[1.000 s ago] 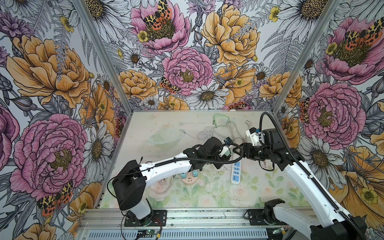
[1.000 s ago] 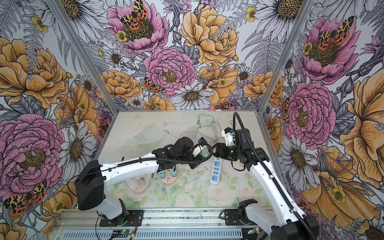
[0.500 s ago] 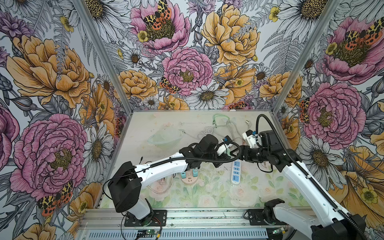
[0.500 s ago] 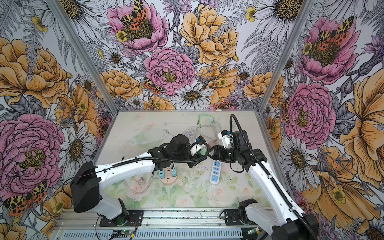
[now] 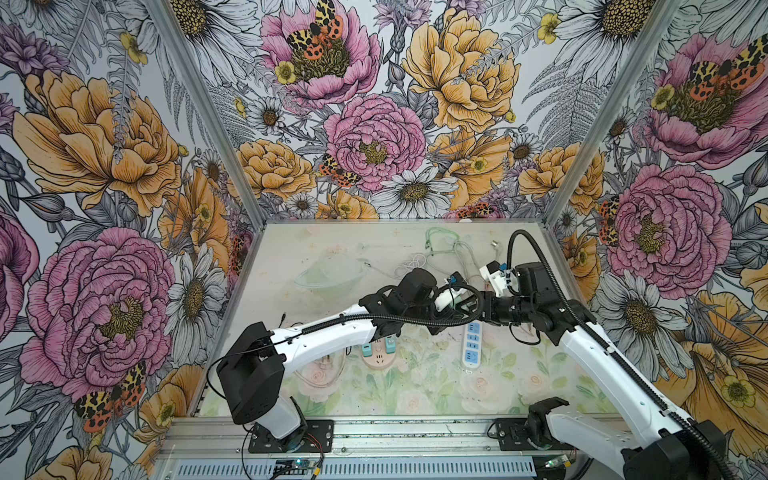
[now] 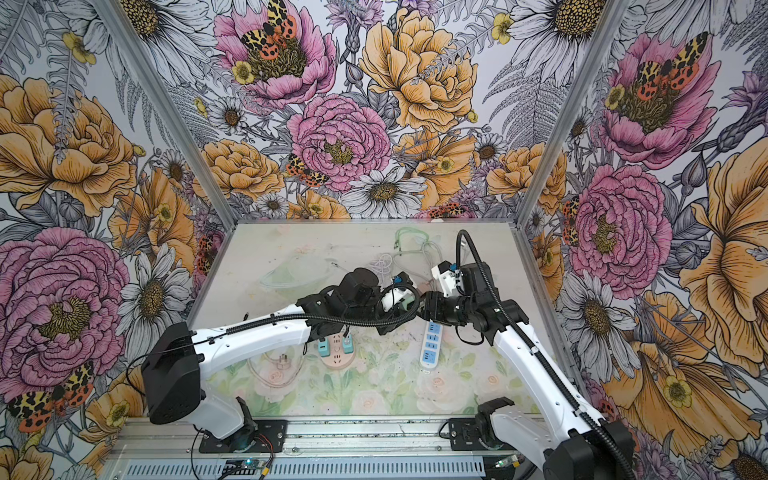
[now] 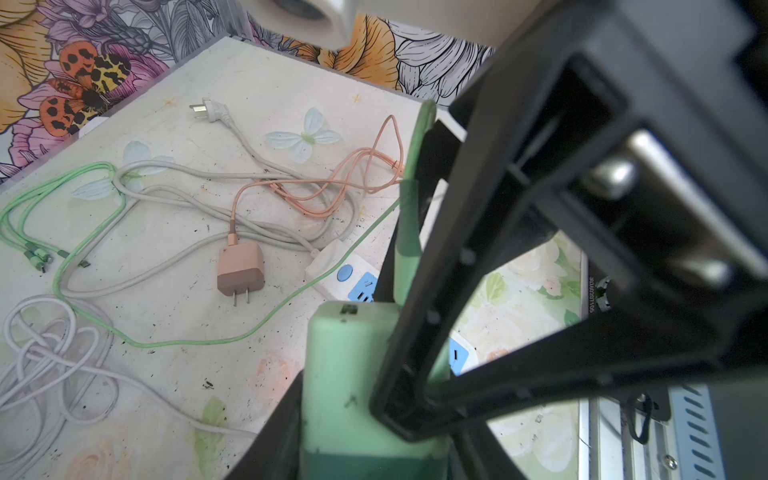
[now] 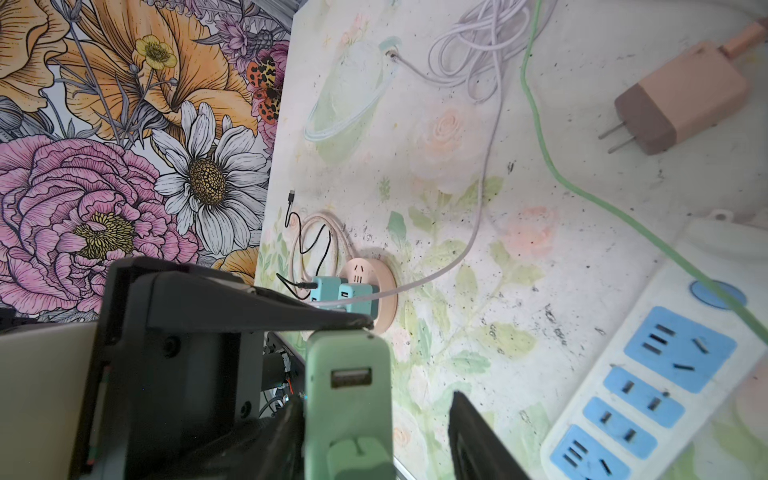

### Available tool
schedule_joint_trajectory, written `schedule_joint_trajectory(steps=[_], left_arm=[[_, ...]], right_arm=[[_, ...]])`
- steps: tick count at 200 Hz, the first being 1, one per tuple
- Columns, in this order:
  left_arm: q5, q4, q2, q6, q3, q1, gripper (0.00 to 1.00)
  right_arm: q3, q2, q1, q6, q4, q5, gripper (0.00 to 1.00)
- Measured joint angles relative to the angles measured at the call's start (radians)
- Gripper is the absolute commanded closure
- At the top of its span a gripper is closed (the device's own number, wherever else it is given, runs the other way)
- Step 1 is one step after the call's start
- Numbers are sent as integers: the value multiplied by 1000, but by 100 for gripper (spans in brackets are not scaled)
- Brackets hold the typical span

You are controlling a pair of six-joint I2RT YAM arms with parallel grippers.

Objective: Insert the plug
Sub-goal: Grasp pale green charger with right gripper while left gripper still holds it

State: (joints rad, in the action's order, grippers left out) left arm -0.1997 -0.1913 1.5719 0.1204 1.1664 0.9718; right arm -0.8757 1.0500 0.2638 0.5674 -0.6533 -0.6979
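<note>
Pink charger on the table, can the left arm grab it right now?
Probably not yet. The left end effector is clamped on the green charger, so it has no free grip, though the pink charger lies uncovered nearby.

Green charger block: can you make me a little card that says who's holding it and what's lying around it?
Green charger: lifted above the table, gripped by the left gripper
USB hole: empty, facing the right gripper
Right gripper: right in front of the charger; its grip is unclear
Power strip: on the table, visible sockets empty
Pink charger: lying unplugged, prongs bare
Round socket: two teal plugs in it
</note>
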Motion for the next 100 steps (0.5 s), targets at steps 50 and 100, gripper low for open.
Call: schedule_joint_trajectory(steps=[50,100], left_arm=[[-24,25,32,11,0,0,56],[-21,48,46,10,6,-1,42]], right_arm=[[17,10,5,26,16,-8,66],[21,11,5,38,26,26,100]])
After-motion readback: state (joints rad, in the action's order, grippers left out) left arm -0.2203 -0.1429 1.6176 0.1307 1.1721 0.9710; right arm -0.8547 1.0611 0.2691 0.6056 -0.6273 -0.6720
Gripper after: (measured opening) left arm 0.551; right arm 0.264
